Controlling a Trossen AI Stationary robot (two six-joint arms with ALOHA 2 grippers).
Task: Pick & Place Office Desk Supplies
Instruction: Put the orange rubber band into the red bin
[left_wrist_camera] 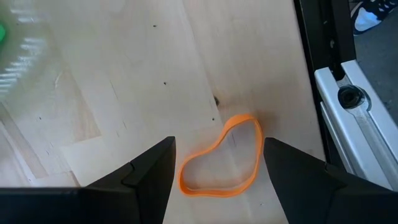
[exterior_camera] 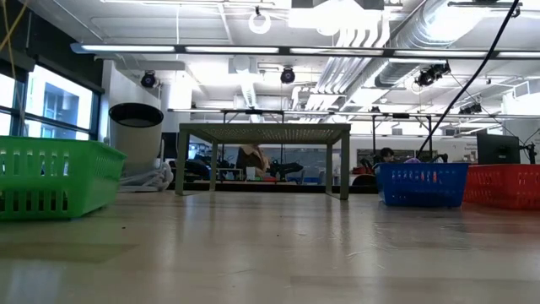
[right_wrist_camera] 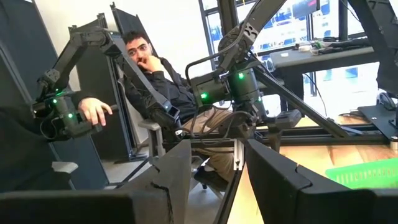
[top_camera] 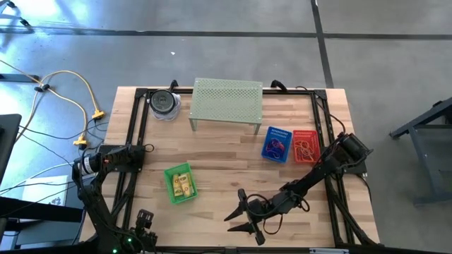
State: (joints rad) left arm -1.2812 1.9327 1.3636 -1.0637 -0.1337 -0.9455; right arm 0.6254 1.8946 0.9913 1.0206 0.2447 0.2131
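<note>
An orange loop [left_wrist_camera: 221,163] lies flat on the wooden table near its front left corner. My left gripper [left_wrist_camera: 217,186] [top_camera: 145,224] hangs over it, pointing down and open, with one finger on each side of the loop and clear of it. The loop does not show in the high view. Yellow packets [top_camera: 183,185] lie in a green basket [top_camera: 169,192]. My right gripper [top_camera: 236,212] [right_wrist_camera: 217,180] reaches level toward the table's left near the front edge, open, with nothing between its fingers.
A blue basket [top_camera: 277,143] and a red basket [top_camera: 305,146], both holding loops, stand at the right. The pale-green perforated shelf [top_camera: 227,101] and a round container [top_camera: 164,103] stand at the back. A black frame rail [left_wrist_camera: 323,43] runs beside the loop. A seated person [right_wrist_camera: 155,81] is beyond the table.
</note>
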